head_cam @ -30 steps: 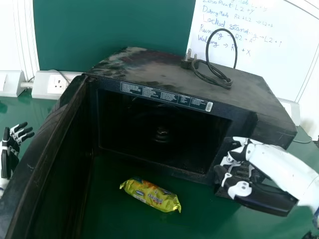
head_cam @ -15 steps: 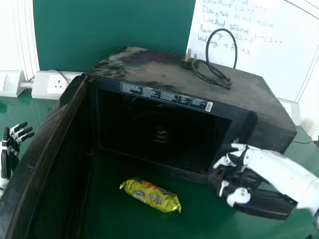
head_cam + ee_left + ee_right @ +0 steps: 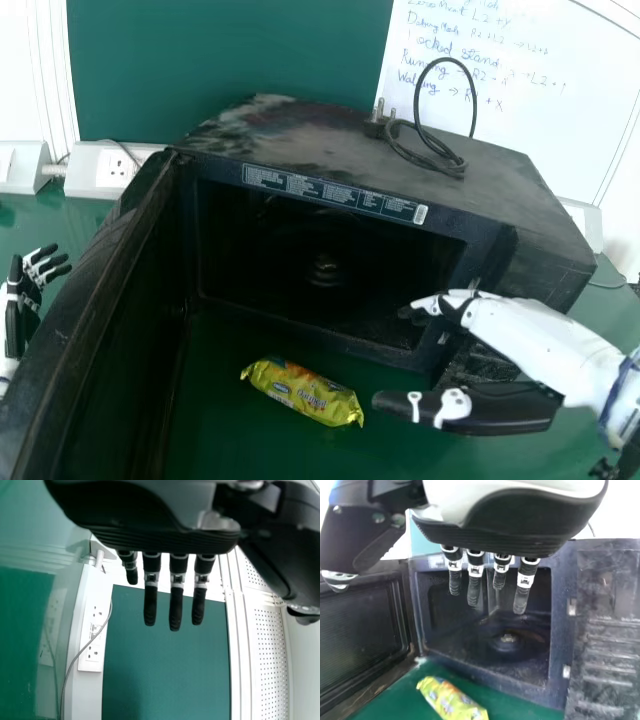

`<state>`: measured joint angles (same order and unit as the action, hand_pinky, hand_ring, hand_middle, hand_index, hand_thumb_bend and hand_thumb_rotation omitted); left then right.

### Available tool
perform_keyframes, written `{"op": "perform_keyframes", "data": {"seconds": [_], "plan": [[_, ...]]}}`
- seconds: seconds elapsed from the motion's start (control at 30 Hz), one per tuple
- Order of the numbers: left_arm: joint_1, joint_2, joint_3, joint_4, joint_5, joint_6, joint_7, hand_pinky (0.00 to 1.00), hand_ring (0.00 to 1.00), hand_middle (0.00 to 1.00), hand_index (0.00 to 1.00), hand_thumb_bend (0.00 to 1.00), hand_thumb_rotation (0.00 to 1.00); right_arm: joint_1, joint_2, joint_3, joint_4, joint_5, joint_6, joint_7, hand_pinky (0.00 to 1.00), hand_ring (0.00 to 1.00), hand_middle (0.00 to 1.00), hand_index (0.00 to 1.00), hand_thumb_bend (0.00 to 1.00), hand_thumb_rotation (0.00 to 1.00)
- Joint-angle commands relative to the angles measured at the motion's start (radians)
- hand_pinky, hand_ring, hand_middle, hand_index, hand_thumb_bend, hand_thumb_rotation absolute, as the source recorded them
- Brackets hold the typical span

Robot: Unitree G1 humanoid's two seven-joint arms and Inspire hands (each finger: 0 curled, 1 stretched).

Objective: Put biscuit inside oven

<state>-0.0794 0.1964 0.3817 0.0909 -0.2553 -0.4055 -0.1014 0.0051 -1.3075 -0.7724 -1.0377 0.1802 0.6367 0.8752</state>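
Holding my right hand (image 3: pixel 500 408) open by the oven (image 3: pixel 480 180), thumb well apart, I see the biscuit (image 3: pixel 303 392) in printed wrapping before it, a label (image 3: pixel 330 192) above its opening, board (image 3: pixel 550 130) handwriting, and my open left hand (image 3: pixel 14 312) at left.

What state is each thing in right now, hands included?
Oven, upright, biscuit pack not inside
Oven door, wide open
Biscuit pack, lying on the table, outside the oven
Cord, looped on top of the oven
Plug, out of any socket
Whiteboard, written on
Left hand, open, fingers empty
Right hand, open, fingers empty
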Motion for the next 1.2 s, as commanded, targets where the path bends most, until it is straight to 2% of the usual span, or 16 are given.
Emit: {"op": "perform_keyframes", "data": {"seconds": [0.0,0.27,0.4,0.53,0.63,0.8,0.97,1.17], "plan": [[0.016,-0.008,-0.002,-0.011,0.006,-0.01,0.005,0.64,0.69,0.7,0.73,0.5,0.52,-0.019,-0.029,0.044,-0.01,-0.009,0.003,-0.051,0.83,0.89,0.92,0.93,0.97,0.3],[0.021,-0.013,-0.009,-0.025,0.021,-0.005,0.019,0.64,0.69,0.7,0.73,0.49,0.52,-0.078,-0.105,0.243,-0.01,-0.071,-0.048,-0.186,0.79,0.85,0.87,0.9,1.0,0.26],[0.022,-0.013,-0.012,-0.027,0.019,-0.002,0.019,0.65,0.69,0.7,0.73,0.5,0.52,-0.125,-0.116,0.349,-0.01,-0.093,-0.048,-0.251,0.79,0.84,0.86,0.89,1.0,0.27],[0.026,-0.017,-0.015,-0.037,0.023,0.004,0.026,0.65,0.69,0.7,0.73,0.51,0.52,-0.135,-0.063,0.452,-0.01,-0.196,-0.123,-0.321,0.74,0.81,0.83,0.85,0.98,0.3],[0.029,-0.02,-0.017,-0.044,0.022,0.002,0.025,0.64,0.69,0.7,0.73,0.51,0.51,-0.207,-0.115,0.549,-0.01,-0.198,-0.101,-0.277,0.8,0.86,0.87,0.89,0.92,0.36],[0.034,-0.022,-0.02,-0.054,0.032,0.007,0.03,0.63,0.68,0.69,0.73,0.52,0.51,-0.406,-0.116,0.775,-0.01,-0.237,-0.024,-0.207,0.82,0.88,0.91,0.92,0.93,0.36],[0.035,-0.022,-0.022,-0.06,0.025,0.01,0.027,0.64,0.69,0.7,0.73,0.52,0.5,-0.592,-0.046,1.0,-0.002,-0.368,0.049,-0.102,0.82,0.89,0.92,0.94,0.91,0.39],[0.036,-0.022,-0.021,-0.067,0.028,0.017,0.031,0.63,0.68,0.7,0.73,0.52,0.51,-0.685,0.069,1.165,0.043,-0.554,0.085,0.003,0.8,0.88,0.92,0.94,0.95,0.36]]}}
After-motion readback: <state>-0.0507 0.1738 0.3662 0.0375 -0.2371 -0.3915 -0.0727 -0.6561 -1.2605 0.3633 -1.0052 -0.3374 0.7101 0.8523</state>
